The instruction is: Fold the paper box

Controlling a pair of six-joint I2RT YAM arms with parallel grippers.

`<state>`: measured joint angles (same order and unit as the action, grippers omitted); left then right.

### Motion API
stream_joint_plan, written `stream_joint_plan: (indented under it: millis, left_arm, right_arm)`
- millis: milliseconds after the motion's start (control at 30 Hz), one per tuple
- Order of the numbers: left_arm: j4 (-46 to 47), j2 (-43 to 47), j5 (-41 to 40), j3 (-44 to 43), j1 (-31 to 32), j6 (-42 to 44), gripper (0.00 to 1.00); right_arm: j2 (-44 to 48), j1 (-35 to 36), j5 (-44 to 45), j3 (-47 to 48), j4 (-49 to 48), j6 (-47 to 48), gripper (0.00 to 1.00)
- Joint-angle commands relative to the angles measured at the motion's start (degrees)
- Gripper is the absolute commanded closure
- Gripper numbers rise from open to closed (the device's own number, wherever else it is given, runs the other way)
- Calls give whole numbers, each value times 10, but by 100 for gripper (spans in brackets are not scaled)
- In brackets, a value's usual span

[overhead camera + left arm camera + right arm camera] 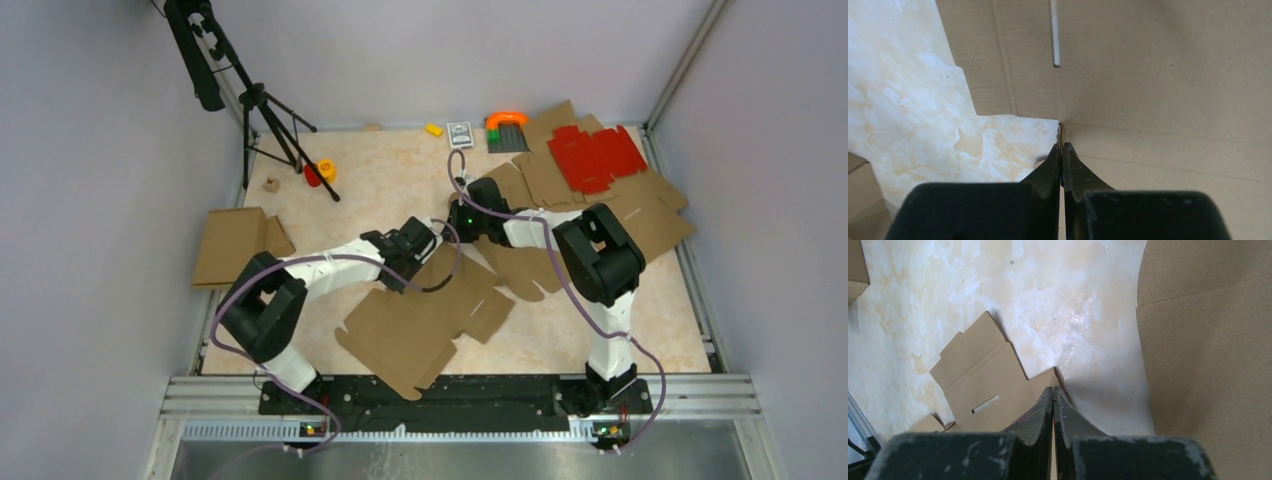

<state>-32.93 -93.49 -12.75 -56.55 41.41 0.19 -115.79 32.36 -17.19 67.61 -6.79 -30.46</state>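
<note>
Saw the left arm [320,268] bent up at the elbow near its base, then stretched forward and right toward mid-bench. Found the left tool [1062,149] clenched on a raised edge of the paper box [420,325], a large plain brown die-cut cardboard sheet with creased panels and flaps, at the near middle of the pale marbled bench [400,180]. Saw the right arm [600,260] folded high at its elbow and reaching left over loose brown cardboard sheets [650,215]. Found the right tool [1053,390] clenched too, tips together at a cardboard corner; could not tell whether anything was pinched. Noted a bright red die-cut sheet [595,157] on that pile at the far right, a folded brown cardboard piece [232,245] at the left edge, and a black tripod [265,110] in the far left corner. Noted grey walls [90,200] and a metal frame [450,395] around the bench. Saw bare bench beyond the left tool toward the far wall, and just right of the paper box at the near edge
</note>
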Motion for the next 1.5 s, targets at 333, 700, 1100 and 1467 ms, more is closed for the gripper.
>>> stream_joint_plan:
  millis: [333, 700, 1100, 1467]
  left_arm:
    - [3, -18, -140, 23, 116, 50, 100]
    - [-61, -103, -145, -33, 168, 9, 81]
    - [-81, -67, 4, -50, 131, -29, 68]
    - [-65, -73, 117, -39, 37, -51, 82]
  right_arm:
    - [-25, -2, 30, 3, 46, 19, 100]
    - [-24, -2, 31, 3, 47, 19, 100]
    - [-24, -2, 32, 3, 49, 19, 100]
    - [-24, -2, 32, 3, 49, 19, 100]
